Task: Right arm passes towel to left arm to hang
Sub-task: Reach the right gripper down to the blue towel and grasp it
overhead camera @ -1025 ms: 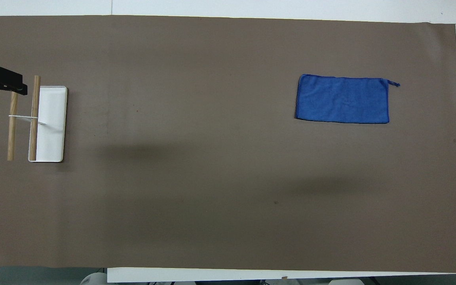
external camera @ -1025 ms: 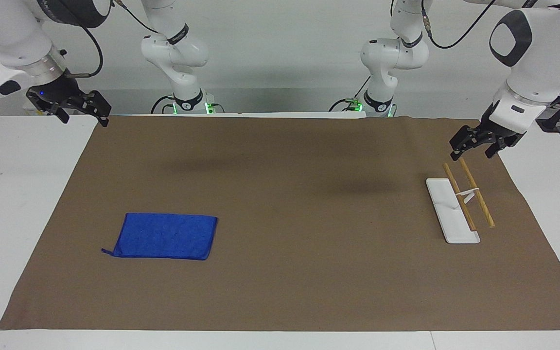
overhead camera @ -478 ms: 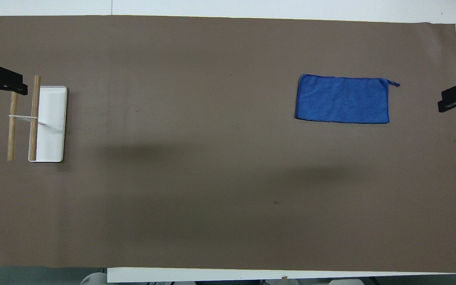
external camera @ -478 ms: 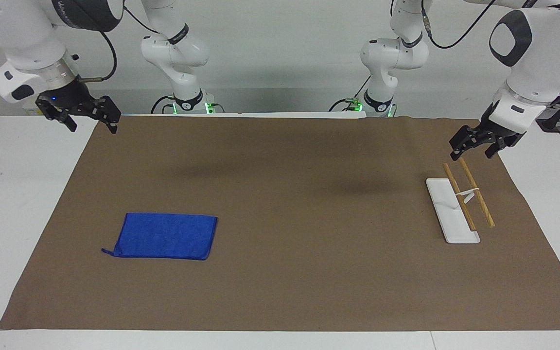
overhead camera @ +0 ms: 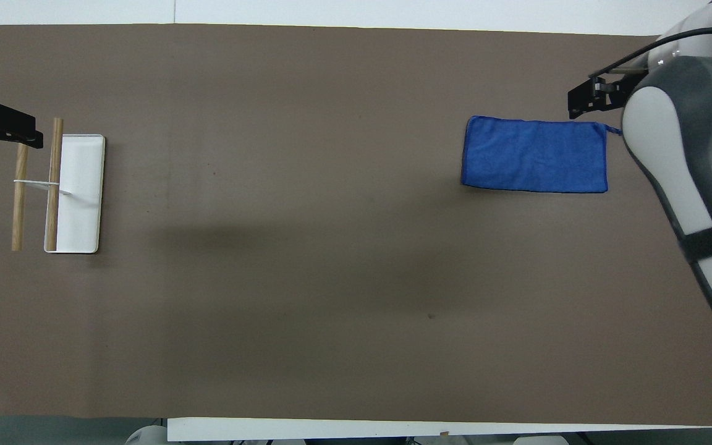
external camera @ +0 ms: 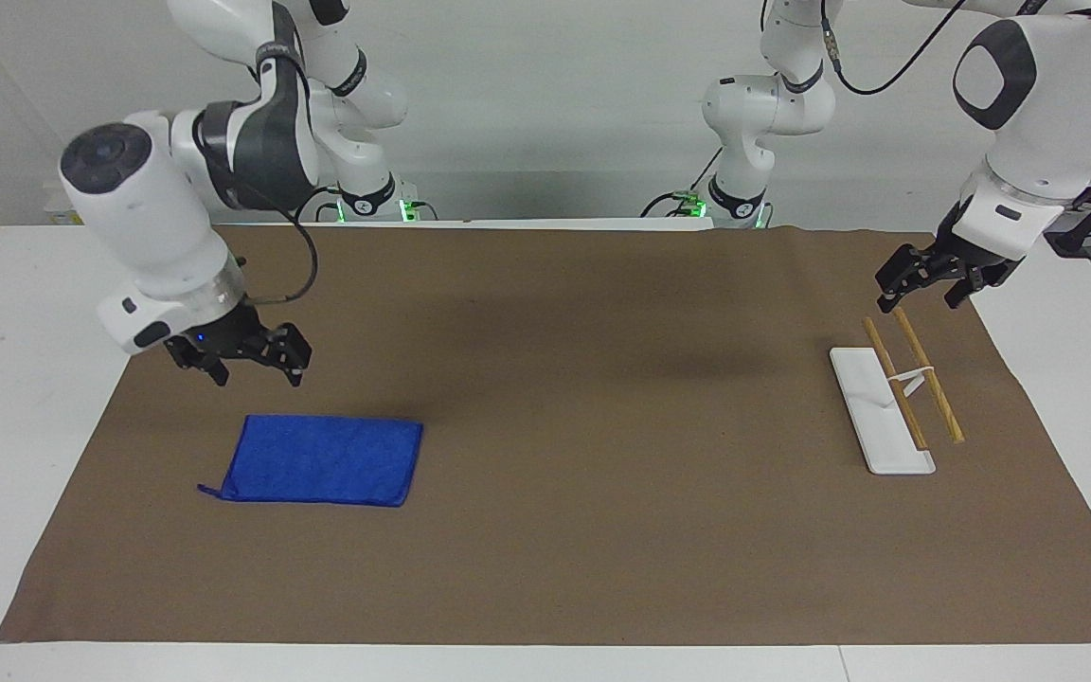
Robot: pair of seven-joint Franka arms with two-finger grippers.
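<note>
Covering the counter [external camera: 545, 568], the brown mat [external camera: 602, 426] carries the flat blue towel [external camera: 323, 460] toward the right arm's end, not yet grasped. Right hand [external camera: 247, 365] hovers over it, spread. Left hand [external camera: 924, 284] waits spread over the towel rack [external camera: 872, 407]; passing and hanging remain.
</note>
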